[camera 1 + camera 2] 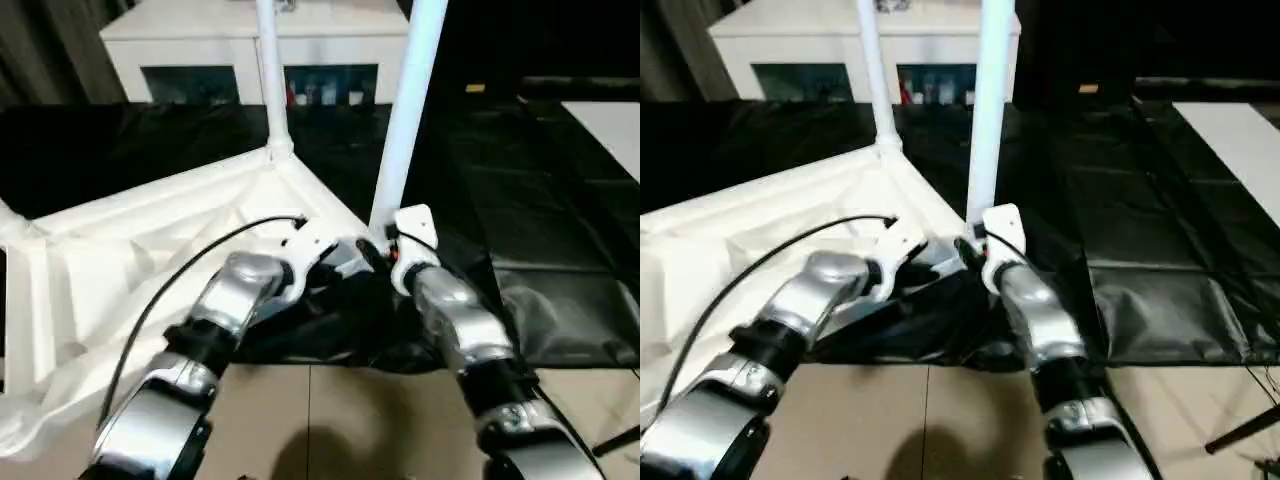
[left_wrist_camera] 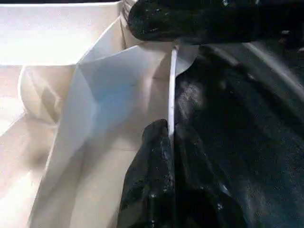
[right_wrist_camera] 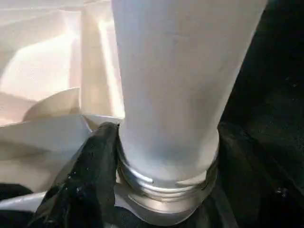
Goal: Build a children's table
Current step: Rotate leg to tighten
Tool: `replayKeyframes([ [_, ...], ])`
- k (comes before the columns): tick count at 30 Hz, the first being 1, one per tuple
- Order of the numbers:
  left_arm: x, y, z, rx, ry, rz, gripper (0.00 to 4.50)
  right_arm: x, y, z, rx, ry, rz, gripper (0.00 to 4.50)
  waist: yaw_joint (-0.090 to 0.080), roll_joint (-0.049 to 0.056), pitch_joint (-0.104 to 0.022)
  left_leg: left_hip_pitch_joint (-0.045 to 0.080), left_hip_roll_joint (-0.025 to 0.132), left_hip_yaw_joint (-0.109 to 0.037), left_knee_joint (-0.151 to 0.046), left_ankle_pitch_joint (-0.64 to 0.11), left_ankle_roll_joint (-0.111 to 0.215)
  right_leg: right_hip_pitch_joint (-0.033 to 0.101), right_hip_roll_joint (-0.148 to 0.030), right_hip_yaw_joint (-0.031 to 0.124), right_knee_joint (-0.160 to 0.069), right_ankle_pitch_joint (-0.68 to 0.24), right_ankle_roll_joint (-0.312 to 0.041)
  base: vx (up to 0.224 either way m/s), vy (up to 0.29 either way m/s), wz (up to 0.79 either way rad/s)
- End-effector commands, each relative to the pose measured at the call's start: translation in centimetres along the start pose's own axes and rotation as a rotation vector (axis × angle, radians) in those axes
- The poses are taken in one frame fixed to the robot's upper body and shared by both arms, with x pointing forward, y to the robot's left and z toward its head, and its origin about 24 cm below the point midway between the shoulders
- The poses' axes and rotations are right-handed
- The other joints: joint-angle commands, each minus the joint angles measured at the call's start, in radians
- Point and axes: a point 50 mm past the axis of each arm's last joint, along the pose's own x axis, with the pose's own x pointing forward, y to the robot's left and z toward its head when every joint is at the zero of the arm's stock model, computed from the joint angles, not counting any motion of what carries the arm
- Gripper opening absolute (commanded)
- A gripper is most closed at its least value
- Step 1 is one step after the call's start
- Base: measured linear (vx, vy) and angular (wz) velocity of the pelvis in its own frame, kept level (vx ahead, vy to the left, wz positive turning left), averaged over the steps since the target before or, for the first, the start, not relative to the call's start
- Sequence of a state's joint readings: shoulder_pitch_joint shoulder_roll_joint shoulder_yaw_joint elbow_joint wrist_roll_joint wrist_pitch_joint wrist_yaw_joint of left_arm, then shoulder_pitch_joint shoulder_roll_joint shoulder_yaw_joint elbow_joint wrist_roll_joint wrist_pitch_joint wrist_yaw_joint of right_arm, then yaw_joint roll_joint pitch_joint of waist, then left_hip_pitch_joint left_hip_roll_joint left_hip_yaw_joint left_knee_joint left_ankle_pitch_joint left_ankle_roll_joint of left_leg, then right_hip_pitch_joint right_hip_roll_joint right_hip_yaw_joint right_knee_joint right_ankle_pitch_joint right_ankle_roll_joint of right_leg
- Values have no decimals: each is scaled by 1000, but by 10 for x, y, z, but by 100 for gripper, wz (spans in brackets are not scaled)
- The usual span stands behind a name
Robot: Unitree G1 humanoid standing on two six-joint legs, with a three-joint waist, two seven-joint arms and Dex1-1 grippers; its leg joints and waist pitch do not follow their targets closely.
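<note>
White plastic, ribbed side up: the table top [image 1: 150,260] lies upside down on the black-covered work table [image 1: 540,180], reaching from the left edge of the head views to the near corner where both arms meet. One leg [image 1: 270,80] stands upright in the far corner socket. The left gripper [image 2: 172,156] is clamped on the thin edge wall of the top near that near corner; its wrist view shows the two black fingers [image 2: 147,185] pressed together with the white rim between them, a detail the head views lose against the black cloth. Just right of it, a second leg [image 1: 405,110] rises slightly tilted from the near corner socket. The right gripper [image 3: 156,156] sits at its base, and its wrist view shows one black finger [image 3: 90,180] on each side of the leg's ribbed collar; whether the pair grips it I cannot tell. Behind stands a white cabinet [image 1: 200,40] with small items behind its glass doors.
</note>
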State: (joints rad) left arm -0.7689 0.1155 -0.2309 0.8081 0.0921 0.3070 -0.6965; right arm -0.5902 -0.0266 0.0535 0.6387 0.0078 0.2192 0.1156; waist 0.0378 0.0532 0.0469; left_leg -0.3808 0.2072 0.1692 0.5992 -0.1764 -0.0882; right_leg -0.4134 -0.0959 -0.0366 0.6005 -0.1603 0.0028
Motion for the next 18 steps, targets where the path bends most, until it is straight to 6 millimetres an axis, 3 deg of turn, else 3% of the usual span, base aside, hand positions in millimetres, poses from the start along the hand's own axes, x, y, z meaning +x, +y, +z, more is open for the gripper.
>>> replayKeyframes([
  [1,-6,19,-5,-54,-6,171,0,0,14,-21,4,79,43,304,2,-11,-70,15,-8,8,-74,-248,23,49,-23,13,-76,-263,-195,0,0,0],
  [5,-6,18,-5,-19,-18,121,0,0,6,-11,53,9,35,348,4,-11,-70,10,-6,6,-76,-246,36,53,-24,12,-74,-249,-188,0,0,0],
  [7,-7,18,-6,2,-15,100,0,0,0,-9,52,1,32,372,-3,-15,-73,-3,-7,1,-79,-217,40,65,-26,8,-68,-227,-184,0,0,0],
  [9,-10,18,-9,10,-5,71,0,-2,-8,-7,46,-4,39,381,-2,-14,-72,4,-5,5,-75,-214,44,56,-25,9,-72,-230,-189,0,0,0],
  [10,-11,18,-10,24,-7,47,0,-3,-14,-5,26,-8,55,381,0,-17,-75,6,-6,8,-70,-196,54,56,-24,11,-69,-191,-210,0,0,0],
  [15,-22,19,-12,88,-16,-63,0,-18,-36,-6,-46,7,232,381,6,-18,-76,2,-4,9,-64,-157,88,63,-24,11,-60,-117,-232,0,0,0],
  [18,-30,16,-12,130,-39,-171,0,-28,-45,-3,-35,-22,351,381,8,-17,-76,2,-2,9,-65,-166,104,64,-25,10,-60,-119,-249,0,0,0],
])
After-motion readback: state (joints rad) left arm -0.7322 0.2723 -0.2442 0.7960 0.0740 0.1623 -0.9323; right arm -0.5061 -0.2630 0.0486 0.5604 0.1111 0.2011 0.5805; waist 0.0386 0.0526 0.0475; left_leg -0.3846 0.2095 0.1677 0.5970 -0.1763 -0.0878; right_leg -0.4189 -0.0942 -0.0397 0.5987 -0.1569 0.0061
